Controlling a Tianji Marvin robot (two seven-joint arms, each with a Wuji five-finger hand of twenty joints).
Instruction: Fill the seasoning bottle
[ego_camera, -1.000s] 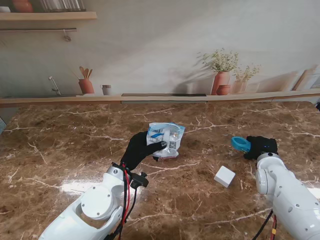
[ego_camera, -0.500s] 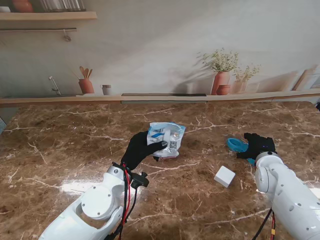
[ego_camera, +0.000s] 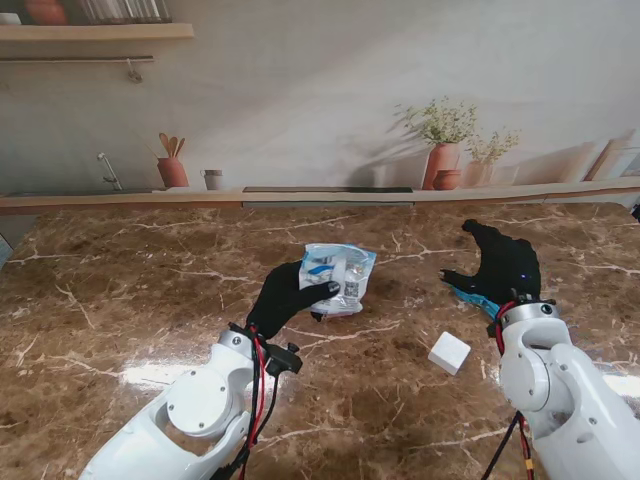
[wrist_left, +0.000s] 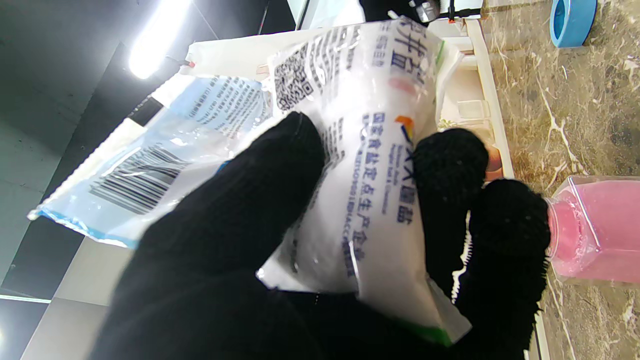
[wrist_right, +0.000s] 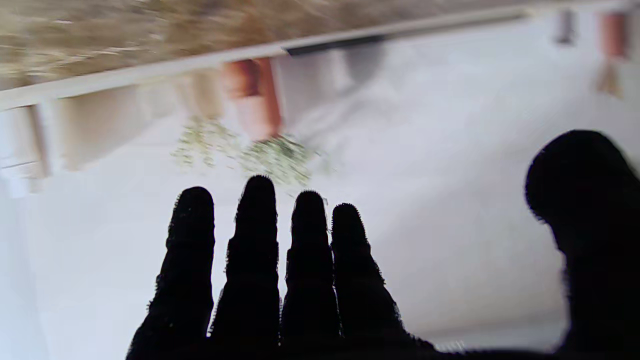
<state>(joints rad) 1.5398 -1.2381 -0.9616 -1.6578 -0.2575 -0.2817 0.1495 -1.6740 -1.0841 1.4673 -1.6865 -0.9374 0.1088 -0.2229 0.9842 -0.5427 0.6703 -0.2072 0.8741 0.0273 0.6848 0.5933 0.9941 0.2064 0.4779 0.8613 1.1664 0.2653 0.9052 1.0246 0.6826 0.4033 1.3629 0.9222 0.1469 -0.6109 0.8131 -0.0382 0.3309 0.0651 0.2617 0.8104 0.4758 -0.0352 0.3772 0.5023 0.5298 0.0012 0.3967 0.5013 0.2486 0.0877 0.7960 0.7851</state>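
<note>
**Salt bag gripped over bottle; right hand free**

Fingers of your left hand: wrapping around the salt bag from behind, thumb pressing the front face, and holding it off the marble table. In the left wrist view the film is bulging between the black fingertips.

Right hand: lifting clear with nothing in it, four fingers straight and side by side, thumb standing well apart.

Seasoning bottle: you are seeing it only in the left wrist view, a clear square bottle holding something pink, standing on the table just beside the left fingertips. In the stand view the bag and hand are hiding it.

Blue lid: lying on the table, partly hidden by the right hand.

White cube: sitting nearer to me than the right hand, untouched.

Hazards:
- You are gripping a slippery bag with one hand; squeezing harder may be pushing salt toward whichever end is open, which these views are not showing.
- You would be tilting blind, since the bottle mouth is hidden behind the fingertips; a misjudged angle could spill salt on the marble.
- Your knuckles are working close to the bottle and may be tipping it.
</note>
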